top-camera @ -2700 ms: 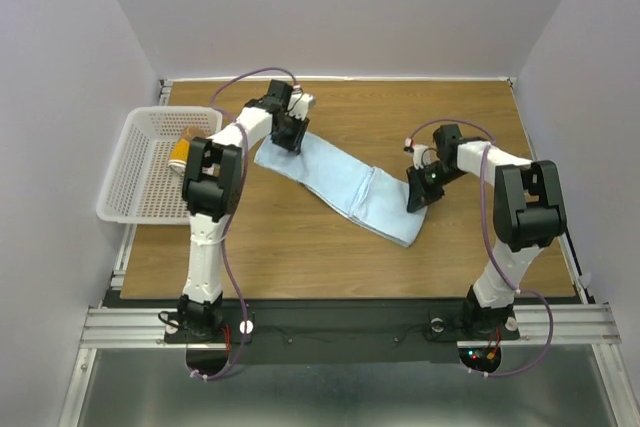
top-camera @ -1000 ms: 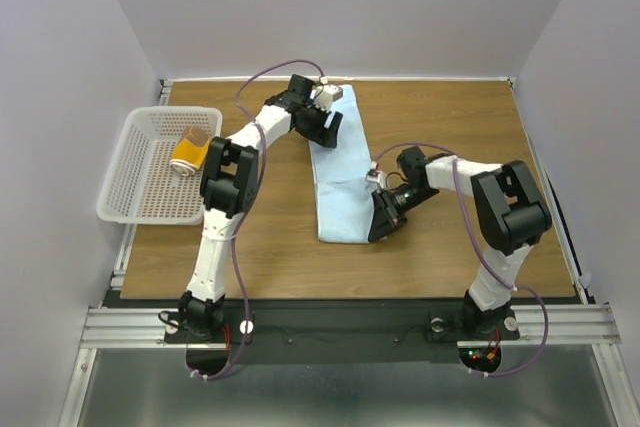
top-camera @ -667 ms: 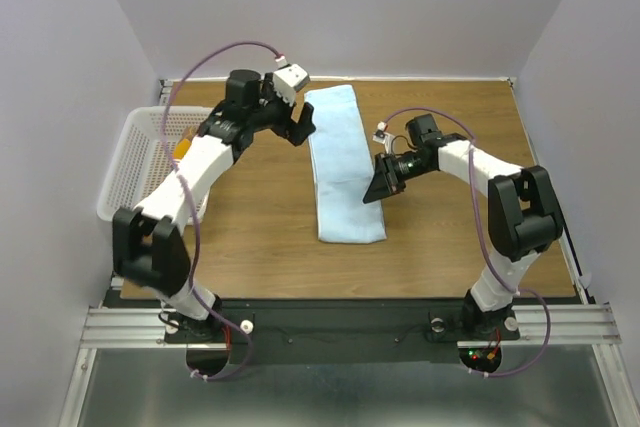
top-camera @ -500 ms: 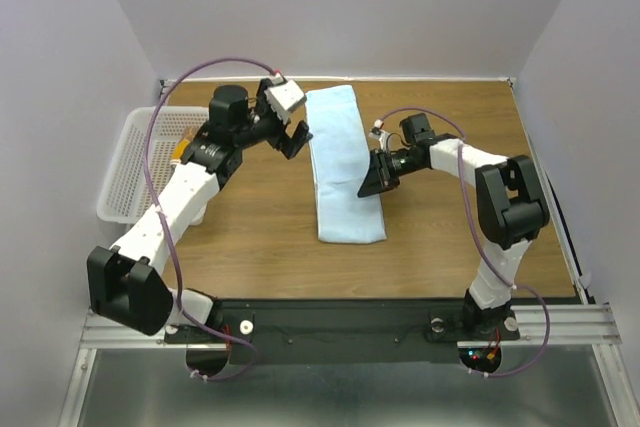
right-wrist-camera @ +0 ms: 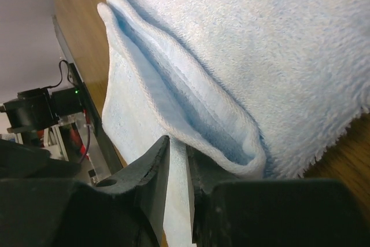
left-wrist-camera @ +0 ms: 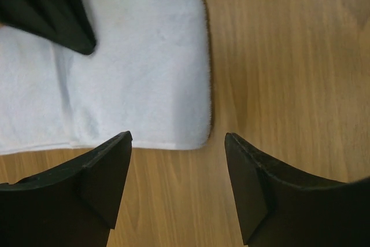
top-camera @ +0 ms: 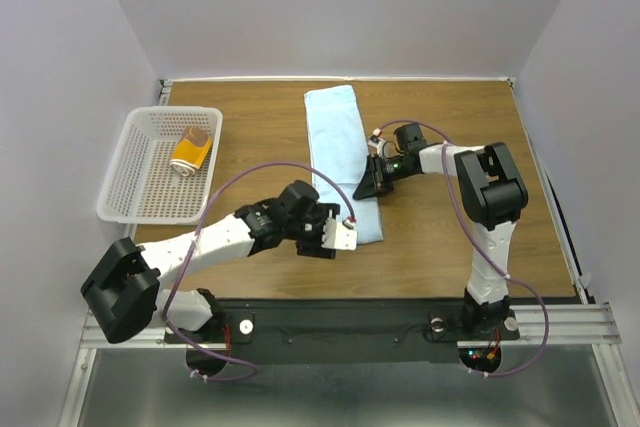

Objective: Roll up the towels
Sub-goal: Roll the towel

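Observation:
The light blue towel point(top-camera: 335, 137) lies flat and lengthwise on the table, running from the far edge towards me. My left gripper point(top-camera: 338, 237) is open and empty just in front of the towel's near end point(left-wrist-camera: 133, 67), with its jaws straddling the near left corner point(left-wrist-camera: 176, 143). My right gripper point(top-camera: 362, 187) sits on the towel's right edge. In the right wrist view its jaws point(right-wrist-camera: 178, 148) are almost closed, with a raised fold of the towel point(right-wrist-camera: 260, 39) pinched between them. The mustard-yellow towel point(top-camera: 190, 152) lies rolled in the basket.
The white perforated basket point(top-camera: 112, 209) stands at the far left of the wooden table point(top-camera: 470, 237). My right gripper's black fingers point(left-wrist-camera: 52, 10) show at the top left of the left wrist view.
My left arm let go of the towel's far end and swung back to its near end. My right gripper slid up the right edge from the near corner. The towel now lies straight.

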You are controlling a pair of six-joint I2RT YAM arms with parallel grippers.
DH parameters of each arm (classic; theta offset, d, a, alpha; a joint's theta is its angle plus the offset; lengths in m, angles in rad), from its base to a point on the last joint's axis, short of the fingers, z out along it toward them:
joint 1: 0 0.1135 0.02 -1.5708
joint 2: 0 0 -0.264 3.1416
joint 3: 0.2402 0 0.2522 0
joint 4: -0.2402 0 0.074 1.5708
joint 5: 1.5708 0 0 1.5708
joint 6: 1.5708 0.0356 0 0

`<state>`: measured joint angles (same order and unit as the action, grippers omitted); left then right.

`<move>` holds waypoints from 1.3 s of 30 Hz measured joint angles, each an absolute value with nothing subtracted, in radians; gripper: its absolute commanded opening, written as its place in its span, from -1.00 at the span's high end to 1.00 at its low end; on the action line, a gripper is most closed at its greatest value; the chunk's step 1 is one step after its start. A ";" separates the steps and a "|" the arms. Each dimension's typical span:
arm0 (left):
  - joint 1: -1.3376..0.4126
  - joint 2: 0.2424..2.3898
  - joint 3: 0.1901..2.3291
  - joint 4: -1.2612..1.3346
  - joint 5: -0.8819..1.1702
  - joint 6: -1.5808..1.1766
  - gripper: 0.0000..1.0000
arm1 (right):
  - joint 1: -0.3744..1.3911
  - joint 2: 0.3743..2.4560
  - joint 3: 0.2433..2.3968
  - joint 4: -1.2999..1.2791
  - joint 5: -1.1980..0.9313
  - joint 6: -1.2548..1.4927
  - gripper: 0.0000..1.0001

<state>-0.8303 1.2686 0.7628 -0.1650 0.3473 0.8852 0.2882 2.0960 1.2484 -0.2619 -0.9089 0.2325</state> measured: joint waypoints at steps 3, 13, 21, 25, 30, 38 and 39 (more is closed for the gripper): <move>-0.910 1.280 0.729 -0.134 0.293 0.924 -0.44 | 0.287 2.094 1.236 -0.242 -0.916 0.241 0.52; -1.032 1.475 0.724 0.028 0.163 0.971 -0.12 | 0.287 2.083 1.212 -0.210 -0.920 0.244 0.52; -1.048 1.524 0.702 0.080 0.123 0.986 0.12 | 0.287 2.083 1.209 -0.205 -0.924 0.244 0.53; -1.048 1.560 0.703 0.130 0.099 0.991 0.36 | 0.287 2.083 1.205 -0.200 -0.926 0.243 0.53; -1.048 1.591 0.710 0.160 0.079 0.998 0.87 | 0.287 2.083 1.193 -0.188 -0.940 0.240 0.53; -1.048 1.588 0.803 -0.053 0.189 0.976 1.00 | 0.289 2.016 1.094 -0.177 -0.946 0.222 0.54; -1.048 1.585 0.817 -0.094 0.214 0.973 1.00 | 0.289 1.993 1.069 -0.179 -0.950 0.217 0.53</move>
<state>-1.0477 1.5852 0.8173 -0.0940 0.2138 0.9726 0.2893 1.9926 1.0687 -0.1795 -0.9497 0.2169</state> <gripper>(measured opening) 0.099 0.229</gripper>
